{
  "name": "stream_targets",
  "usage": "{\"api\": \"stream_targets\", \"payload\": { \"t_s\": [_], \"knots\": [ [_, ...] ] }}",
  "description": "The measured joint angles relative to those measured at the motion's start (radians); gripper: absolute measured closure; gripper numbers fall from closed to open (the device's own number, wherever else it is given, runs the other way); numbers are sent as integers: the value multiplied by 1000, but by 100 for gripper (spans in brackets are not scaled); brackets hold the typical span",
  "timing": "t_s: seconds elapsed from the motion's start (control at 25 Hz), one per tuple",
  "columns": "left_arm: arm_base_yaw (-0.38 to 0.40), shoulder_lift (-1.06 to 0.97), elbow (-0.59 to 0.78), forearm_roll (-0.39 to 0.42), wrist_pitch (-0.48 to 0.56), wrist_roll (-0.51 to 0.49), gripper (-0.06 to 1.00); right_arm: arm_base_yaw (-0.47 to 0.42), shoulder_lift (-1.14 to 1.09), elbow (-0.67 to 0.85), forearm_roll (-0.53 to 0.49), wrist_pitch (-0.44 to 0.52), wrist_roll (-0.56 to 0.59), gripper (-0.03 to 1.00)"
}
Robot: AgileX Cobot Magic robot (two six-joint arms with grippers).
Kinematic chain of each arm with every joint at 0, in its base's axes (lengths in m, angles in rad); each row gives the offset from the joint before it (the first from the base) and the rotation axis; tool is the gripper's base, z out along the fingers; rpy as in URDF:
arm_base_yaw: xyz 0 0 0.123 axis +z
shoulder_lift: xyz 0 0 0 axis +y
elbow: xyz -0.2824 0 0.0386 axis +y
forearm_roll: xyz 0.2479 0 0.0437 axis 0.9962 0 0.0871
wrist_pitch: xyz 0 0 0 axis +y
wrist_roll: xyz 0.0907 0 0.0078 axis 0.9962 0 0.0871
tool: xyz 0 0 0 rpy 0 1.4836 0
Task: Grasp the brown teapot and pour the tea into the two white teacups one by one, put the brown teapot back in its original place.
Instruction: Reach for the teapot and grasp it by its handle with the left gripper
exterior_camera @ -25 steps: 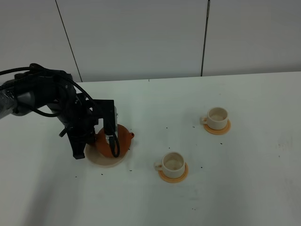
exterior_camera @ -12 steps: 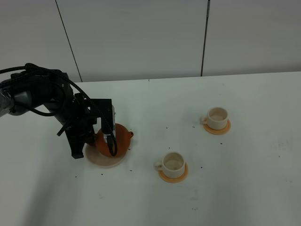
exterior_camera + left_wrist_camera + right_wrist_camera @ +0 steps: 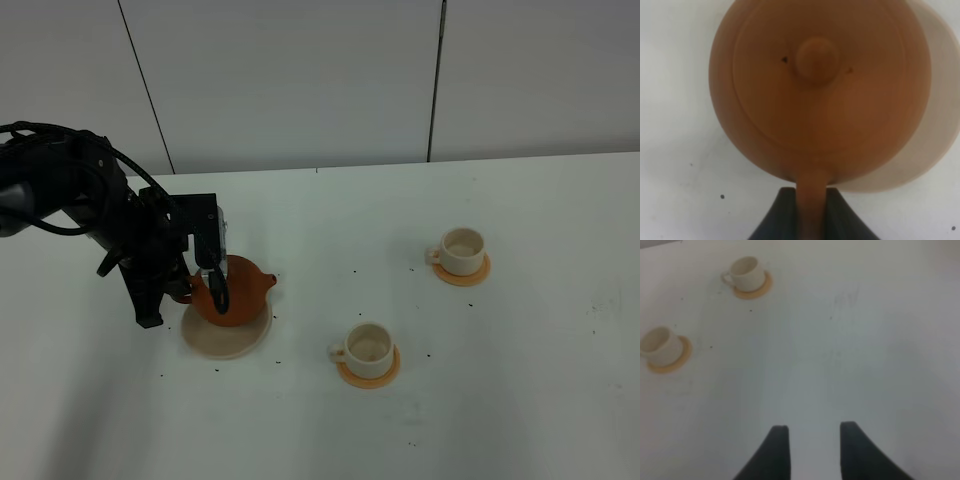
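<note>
Two pours ahead, left pincer clamped on handle of brown teapot; could swivel, spill if jerked.

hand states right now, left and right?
left hand: closed on the brown teapot, by its handle.
right hand: open, holding nothing.

Quick headcount, nothing more. There was only one brown teapot on the table, and one pale saucer. White teacups came to two: one teacup nearer the table's front edge, the other teacup closer to its right edge. Orange coasters were also two, the front coaster and the back coaster. Grippers made two as well: the left gripper and the right gripper.
</note>
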Motion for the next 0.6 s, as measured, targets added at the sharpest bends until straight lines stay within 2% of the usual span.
{"api": "stream_targets", "payload": {
  "t_s": [0.6],
  "knots": [
    [8,0,0,-22,23,11,77,0,0,0,0,0,0,73]
  ]
}}
